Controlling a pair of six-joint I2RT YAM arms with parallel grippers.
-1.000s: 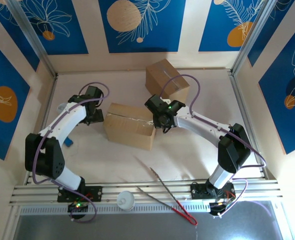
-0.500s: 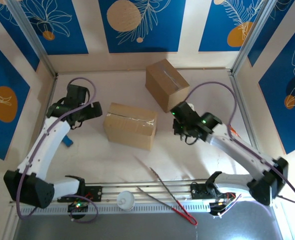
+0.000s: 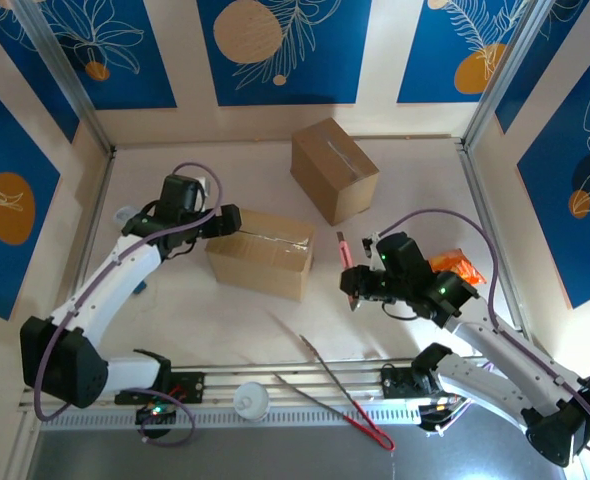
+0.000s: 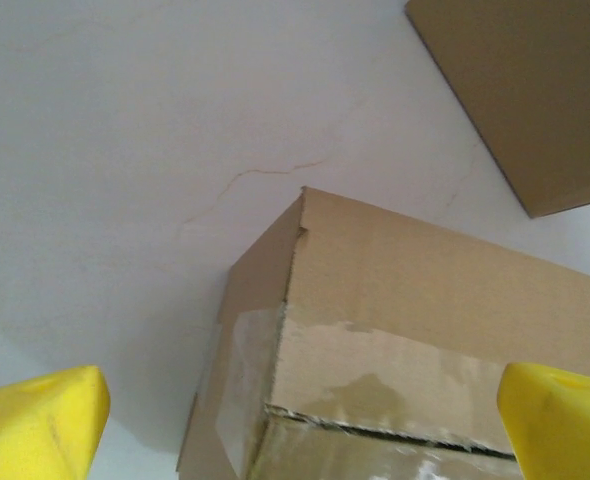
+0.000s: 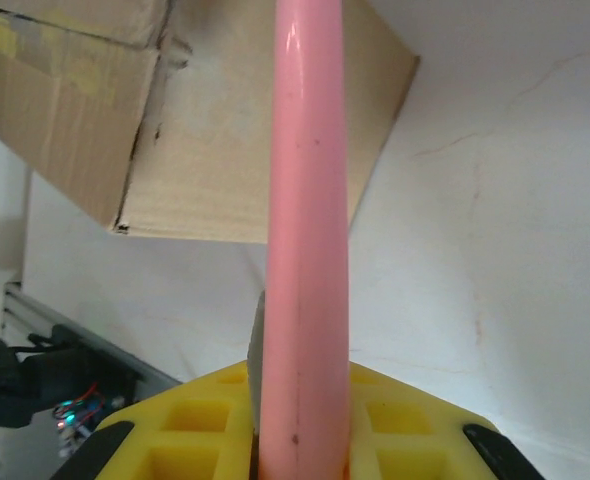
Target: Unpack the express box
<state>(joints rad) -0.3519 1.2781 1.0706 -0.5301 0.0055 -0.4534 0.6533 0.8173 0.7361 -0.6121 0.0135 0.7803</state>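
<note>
Express box (image 3: 260, 252): lies on its side mid-counter (image 3: 205, 330), flaps closed. Clear tape runs over the top seam and down the left end. In the left wrist view, a corrugated flap edge with a dark gap beneath it shows under the tape (image 4: 375, 400).

Second box (image 3: 333, 168): stands farther back and to the right, apart from the express box. It is tilted relative to the counter edges.

Left hand (image 3: 225, 220): sits at the upper left end of the express box. It is released, with the jaws spread wide. In the wrist view its yellow fingertips (image 4: 35, 420) flank the box end without touching it.

Right hand (image 3: 356, 284): hangs to the right of the express box, clear of it. It is clenched on a pink tool (image 3: 345, 262). In the wrist view the pink shaft (image 5: 307, 230) runs straight out from between the yellow pads (image 5: 195, 425), towards a cardboard box corner; which box cannot be determined.

Other items: red-tipped tongs (image 3: 343, 389) lie near the front rail. An orange packet (image 3: 455, 265) lies just behind the right arm.
</note>
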